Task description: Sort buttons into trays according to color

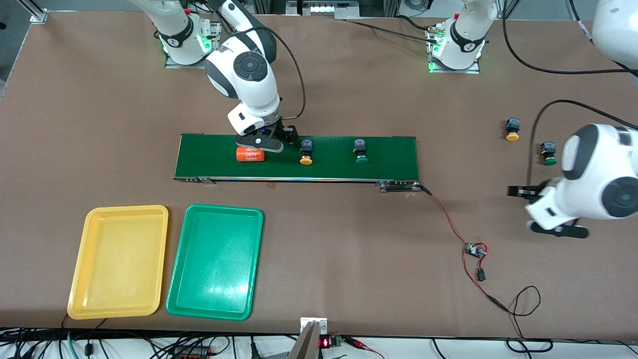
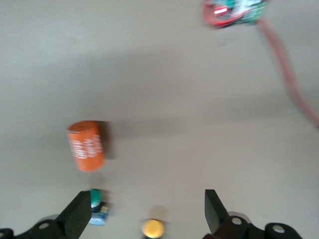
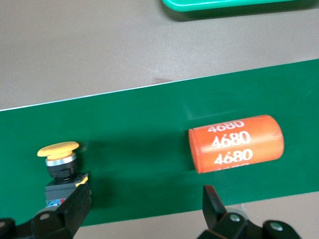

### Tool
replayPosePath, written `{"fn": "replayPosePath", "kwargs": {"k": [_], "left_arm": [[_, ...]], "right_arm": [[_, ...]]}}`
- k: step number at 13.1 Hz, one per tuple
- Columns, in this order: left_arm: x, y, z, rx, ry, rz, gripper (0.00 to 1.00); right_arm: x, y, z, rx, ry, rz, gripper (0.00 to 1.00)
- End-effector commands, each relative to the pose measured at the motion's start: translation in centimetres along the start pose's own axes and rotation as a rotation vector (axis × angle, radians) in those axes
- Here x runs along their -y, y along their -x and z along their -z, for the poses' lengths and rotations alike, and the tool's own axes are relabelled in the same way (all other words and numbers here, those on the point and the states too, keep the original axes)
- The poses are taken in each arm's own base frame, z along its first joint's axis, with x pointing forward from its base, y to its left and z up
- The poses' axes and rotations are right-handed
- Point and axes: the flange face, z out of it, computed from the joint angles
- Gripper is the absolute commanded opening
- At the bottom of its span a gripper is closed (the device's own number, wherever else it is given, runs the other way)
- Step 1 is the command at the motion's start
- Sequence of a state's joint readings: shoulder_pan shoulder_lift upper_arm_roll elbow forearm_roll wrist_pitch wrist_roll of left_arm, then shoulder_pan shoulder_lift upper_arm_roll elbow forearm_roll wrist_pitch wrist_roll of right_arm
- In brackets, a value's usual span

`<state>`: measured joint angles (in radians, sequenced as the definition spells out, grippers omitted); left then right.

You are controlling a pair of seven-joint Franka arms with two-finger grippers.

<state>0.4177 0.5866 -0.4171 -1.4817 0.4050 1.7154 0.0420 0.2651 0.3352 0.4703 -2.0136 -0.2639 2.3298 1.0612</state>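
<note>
We see both shallow plastic trays, yellow (image 1: 118, 262) and green (image 1: 215, 261), at lower left, all four push-button switches unsorted, and both grippers, left (image 2: 144, 211) and right (image 3: 145, 211), spread wide, holding nothing

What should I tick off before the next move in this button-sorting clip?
1. Right claw open over the belt: ok.
2. Right claw lined up on a button: not ok; it is over the gap between the orange cylinder and the yellow button.
3. Left claw open and holding nothing: ok.
4. Yellow tray and green tray hold nothing yet: ok.
5. Green button on the belt, unobstructed: ok.
6. The two buttons off the belt, one yellow, one green, within the left arm's reach: ok.
</note>
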Motion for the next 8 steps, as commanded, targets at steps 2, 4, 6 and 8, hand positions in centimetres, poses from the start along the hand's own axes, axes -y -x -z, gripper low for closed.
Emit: {"fn": "replayPosePath", "kwargs": {"k": [2, 4, 6, 8], "left_arm": [[6.3, 3.4, -6.0, -0.005, 0.035, -0.071, 1.0], [8.8, 5.0, -11.1, -0.033, 0.053, -0.062, 1.0], [9.5, 5.6, -14.5, -0.111, 0.041, -0.07, 1.0], [10.5, 5.9, -16.2, -0.187, 0.017, -0.116, 1.0]], "right_arm": [[0.8, -0.5, -0.2, -0.01, 0.003, -0.051, 1.0], [0.9, -0.4, -0.4, -0.016, 0.008, -0.041, 1.0], [1.2, -0.6, -0.6, -0.013, 0.004, -0.041, 1.0], [1.7, -0.5, -0.8, -0.009, 0.002, -0.037, 1.0]]}}
